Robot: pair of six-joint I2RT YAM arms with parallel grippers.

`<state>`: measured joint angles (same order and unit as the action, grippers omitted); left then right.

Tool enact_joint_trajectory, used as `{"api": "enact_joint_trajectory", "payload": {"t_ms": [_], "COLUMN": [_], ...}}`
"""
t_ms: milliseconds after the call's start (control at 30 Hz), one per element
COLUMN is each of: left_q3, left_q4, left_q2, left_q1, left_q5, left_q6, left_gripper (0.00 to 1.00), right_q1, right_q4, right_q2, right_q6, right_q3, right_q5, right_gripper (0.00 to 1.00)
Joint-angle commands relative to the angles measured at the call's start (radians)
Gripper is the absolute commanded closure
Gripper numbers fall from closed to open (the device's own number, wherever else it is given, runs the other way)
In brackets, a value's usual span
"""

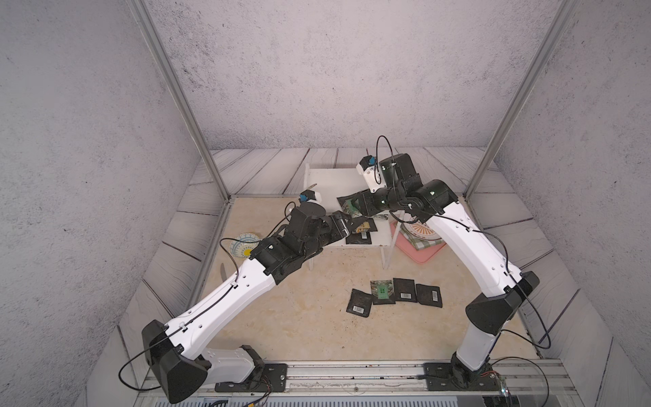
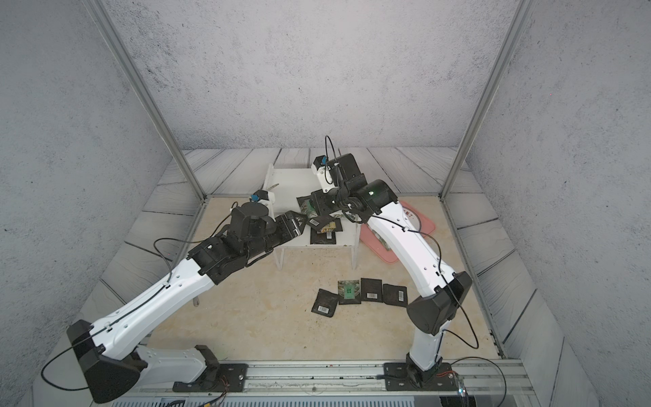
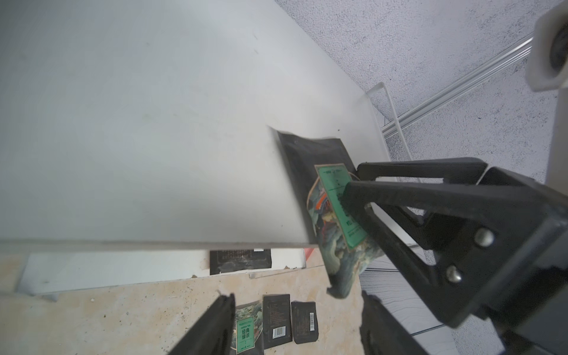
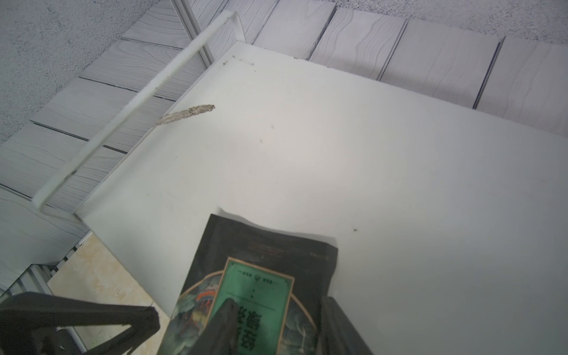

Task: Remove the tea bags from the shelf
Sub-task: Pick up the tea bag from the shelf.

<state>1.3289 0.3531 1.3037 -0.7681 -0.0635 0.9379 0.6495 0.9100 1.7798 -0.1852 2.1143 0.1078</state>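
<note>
The white shelf stands at the back centre. A green-labelled tea bag lies on its top tier and overhangs the front edge. My right gripper is over it with its fingers apart. One tip rests on the green label and the other stands at the bag's edge. More tea bags lie on the lower tier. My left gripper hovers open and empty well above them, by the overhanging end of the green-labelled bag. Several tea bags lie on the floor in front.
A pink tray with a green checked cloth sits to the right of the shelf, under my right arm. A patterned bowl sits at the left. A dry twig-like scrap lies on the top tier. Metal frame posts stand at both back corners.
</note>
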Motion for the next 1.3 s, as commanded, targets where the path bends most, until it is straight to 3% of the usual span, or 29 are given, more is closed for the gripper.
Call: {"api": "enact_joint_trajectory", "payload": {"t_ms": [0,267,467,533,733,833,1067,1267], "left_q3": [0.045,0.049,0.037,0.029,0.017,-0.004,-0.053,-0.116], "left_q4": [-0.033,-0.070,-0.087,-0.089,-0.074,-0.067,-0.023,0.078], "left_q2": [0.024,0.044,0.044,0.038,0.013,-0.015,-0.083,-0.169], "left_q1": [-0.008,-0.007,-0.007,-0.006,-0.007,-0.007,-0.007,-0.011], "left_q5": [-0.018,-0.013,0.007,0.009,0.036,0.055,0.143,0.211], "left_q6": [0.005,-0.003,-0.004,-0.003,-0.013,-0.022,-0.048,-0.105], "left_gripper": [0.33,0.46,0.67,0.80,0.95,1.00,1.00,1.00], "right_q1": [0.005,0.004,0.004,0.005,0.004,0.005,0.005,0.003], "right_q4": [0.062,0.038,0.026,0.021,0.010,0.010,0.021,0.006], "right_q2": [-0.035,-0.066,-0.099,-0.113,-0.154,-0.181,-0.286,-0.464], "right_q6": [-0.024,-0.038,-0.043,-0.049,-0.060,-0.065,-0.086,-0.112], "right_q3": [-0.035,-0.069,-0.102,-0.114,-0.139,-0.146,-0.204,-0.377], "right_q5": [0.033,0.076,0.085,0.086,0.080,0.073,0.044,-0.007], "right_gripper": [0.54,0.54,0.55,0.55,0.54,0.54,0.47,0.41]}}
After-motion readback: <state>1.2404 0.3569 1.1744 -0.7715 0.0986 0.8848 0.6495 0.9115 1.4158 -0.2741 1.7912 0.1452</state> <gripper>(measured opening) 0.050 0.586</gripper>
